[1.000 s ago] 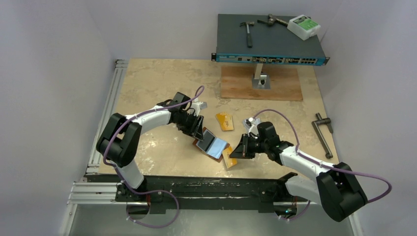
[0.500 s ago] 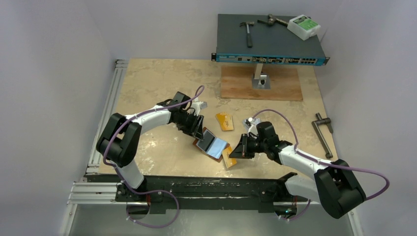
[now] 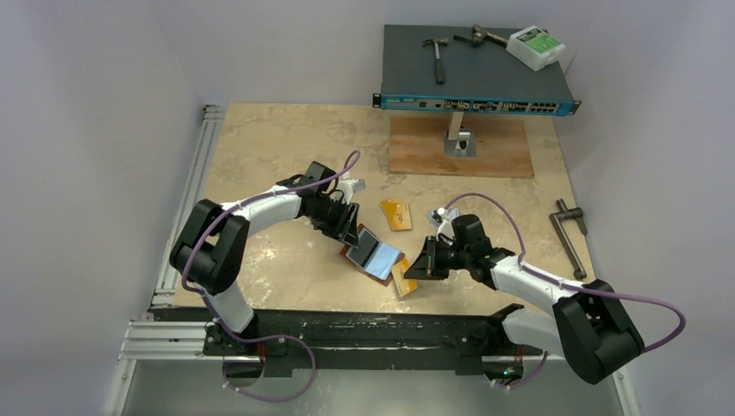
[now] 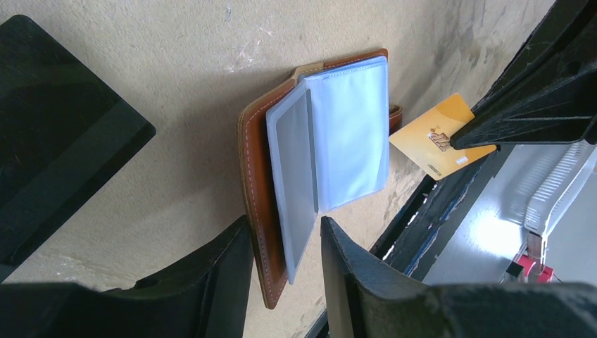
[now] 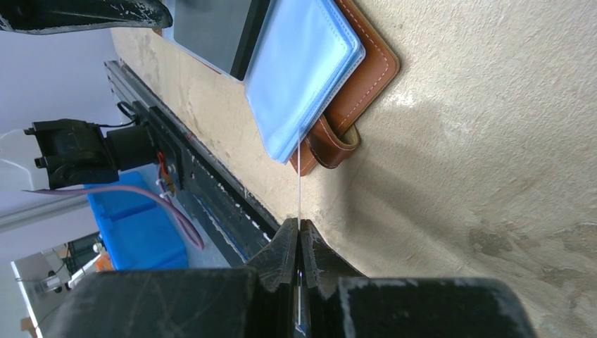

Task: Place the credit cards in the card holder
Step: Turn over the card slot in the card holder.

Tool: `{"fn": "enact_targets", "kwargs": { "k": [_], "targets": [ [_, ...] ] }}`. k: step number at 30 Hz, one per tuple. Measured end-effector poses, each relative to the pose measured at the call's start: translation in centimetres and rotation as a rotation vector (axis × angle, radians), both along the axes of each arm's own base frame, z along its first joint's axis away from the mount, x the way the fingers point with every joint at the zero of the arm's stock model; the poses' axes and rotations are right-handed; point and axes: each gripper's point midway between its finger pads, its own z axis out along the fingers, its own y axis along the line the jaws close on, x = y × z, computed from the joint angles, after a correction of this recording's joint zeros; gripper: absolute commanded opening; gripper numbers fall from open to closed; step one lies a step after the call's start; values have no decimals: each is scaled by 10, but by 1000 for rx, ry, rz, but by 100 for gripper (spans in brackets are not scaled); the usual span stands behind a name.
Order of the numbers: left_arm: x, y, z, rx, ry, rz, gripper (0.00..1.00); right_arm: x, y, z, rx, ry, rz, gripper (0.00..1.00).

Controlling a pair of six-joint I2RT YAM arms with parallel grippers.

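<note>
top external view: the brown leather folding card holder (image 3: pixel 377 257) lies open on the beige stone-look table (image 3: pixel 286 147) between the two arms, its light blue plastic sleeves facing up. the left gripper (image 3: pixel 354 234) is at the holder's far-left end and the right gripper (image 3: pixel 411 269) at its near-right corner. only this view shows a second gold-orange plastic card (image 3: pixel 396 214) lying flat on the table beyond the holder, apart from both grippers.

left wrist view: the left jaws stand partly apart, closed around the end of the brown cover and one raised sleeve leaf, a finger on either side. it also shows the printed face of the gold-orange credit card (image 4: pixel 429 137) pinched in the right gripper's black fingertips, just beside the holder's corner.

right wrist view: the same card appears edge-on as a thin pale line, clamped between fully closed jaws, its far edge at the blue sleeves, next to the brown snap tab (image 5: pixel 334 144). whether it has entered a sleeve cannot be told.
</note>
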Motion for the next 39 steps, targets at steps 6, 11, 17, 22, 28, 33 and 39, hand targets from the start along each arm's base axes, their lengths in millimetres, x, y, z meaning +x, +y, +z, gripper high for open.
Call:
{"fn": "enact_targets", "kwargs": {
  "k": [6, 11, 17, 22, 28, 33, 39],
  "targets": [
    [0, 0, 0, -1, 0, 0, 38, 0, 0, 0, 0, -1, 1, 0],
    [0, 0, 1, -2, 0, -1, 38, -1, 0, -3, -2, 12, 5, 0],
    [0, -1, 1, -3, 1, -2, 38, 0, 2, -3, 7, 12, 12, 0],
    [0, -1, 1, -5, 1, -2, 39, 1, 4, -3, 15, 8, 14, 0],
    [-1, -3, 5, -21, 5, -10, 51, 8, 8, -4, 29, 6, 1, 0],
    [0, -9, 13, -57, 15, -22, 54, 23, 16, 2, 56, -9, -15, 0],
    [0, -12, 13, -94, 64, -26, 55, 42, 28, 14, 100, -53, -24, 0]
  ]
}}
